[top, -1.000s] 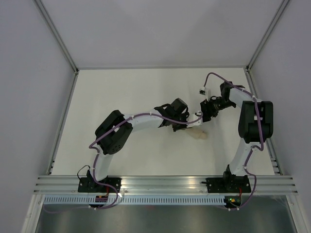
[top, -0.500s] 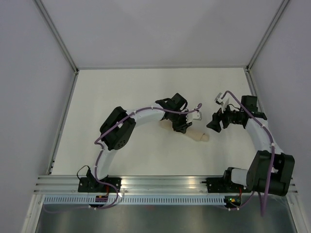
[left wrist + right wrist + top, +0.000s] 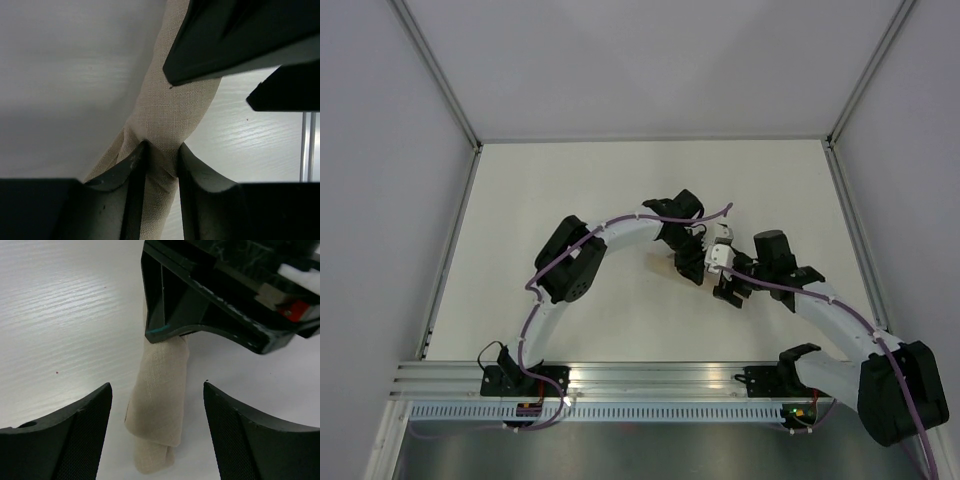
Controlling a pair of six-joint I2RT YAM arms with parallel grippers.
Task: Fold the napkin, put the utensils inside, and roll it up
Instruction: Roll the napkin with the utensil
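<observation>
Beige napkin [image 3: 159, 412]: right hand [image 3: 157, 387] has swung alongside.

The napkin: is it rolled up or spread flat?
Rolled up: the right wrist view shows the napkin as a narrow tube with layered edges at its end; the left tool pinches it.

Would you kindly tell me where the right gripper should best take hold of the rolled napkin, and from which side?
Probably the free end, from above, one finger on each long side: the napkin lies as a slim roll, the right gripper hangs open astride it, and the left gripper pinches the stretch further along.
</observation>
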